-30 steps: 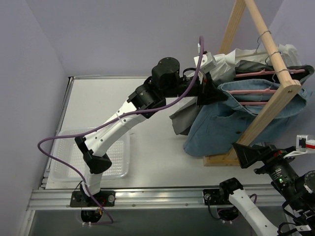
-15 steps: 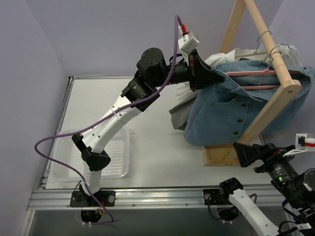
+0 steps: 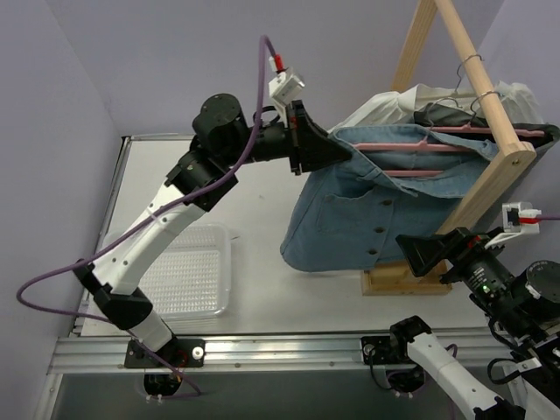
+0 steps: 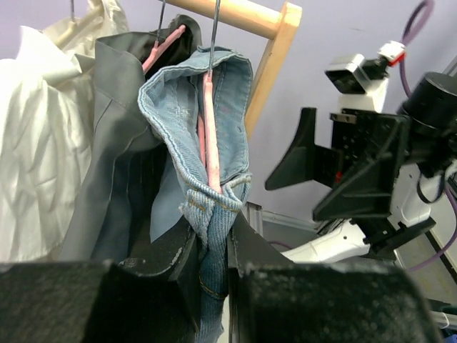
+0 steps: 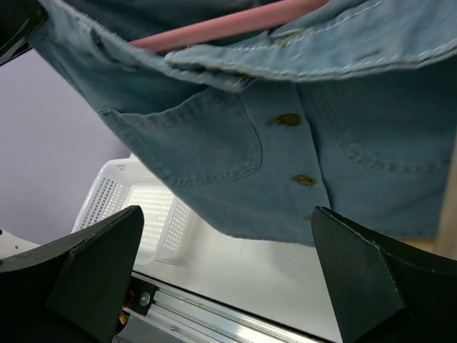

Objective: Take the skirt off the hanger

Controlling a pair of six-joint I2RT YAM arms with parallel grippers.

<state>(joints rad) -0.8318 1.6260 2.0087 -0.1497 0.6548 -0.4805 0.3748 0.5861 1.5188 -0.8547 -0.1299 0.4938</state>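
Figure: White bench (image 3: pixel 262 289), lavender walls (image 3: pixel 131 52). Left end effector (image 3: pixel 344 150) pinches the waistband of the denim skirt (image 3: pixel 350 219), now drawn farther left than before; right end effector (image 3: pixel 424 254) spread wide.

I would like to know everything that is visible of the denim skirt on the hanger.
The skirt is light blue denim with a patch pocket, visible seams and brown buttons down the front. It hangs on a pink hanger lifted off the wooden rack, with its waistband spread around the hanger. The left gripper pinches the end of the waistband, so the cloth is drawn out sideways, away from the rack. A white garment hangs beside it.
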